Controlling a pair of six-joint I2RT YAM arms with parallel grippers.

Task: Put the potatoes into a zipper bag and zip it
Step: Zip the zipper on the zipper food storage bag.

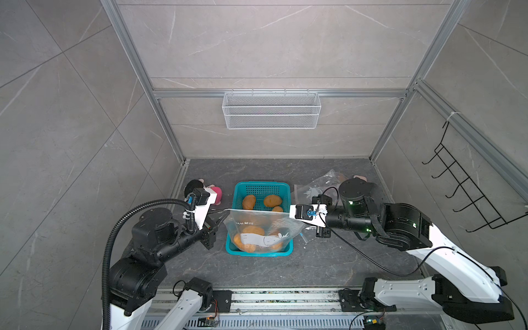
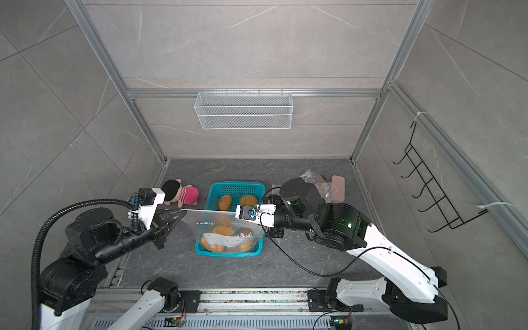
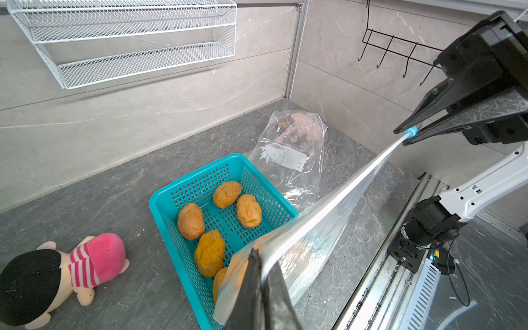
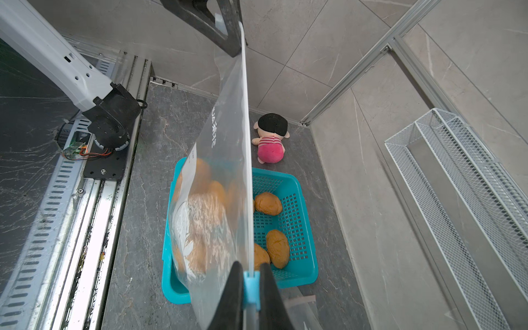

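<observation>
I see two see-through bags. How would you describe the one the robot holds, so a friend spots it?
Find the teal basket in the middle of the dark counter. Over its near end a clear bag hangs upright, its top edge stretched between the left tool and the right tool. Unlike the other bag, lying in the back corner, it holds orange-brown potatoes.

2 bags [image 3: 314, 237], 1 basket [image 3: 197, 178], 1 doll [image 3: 97, 257]
</observation>
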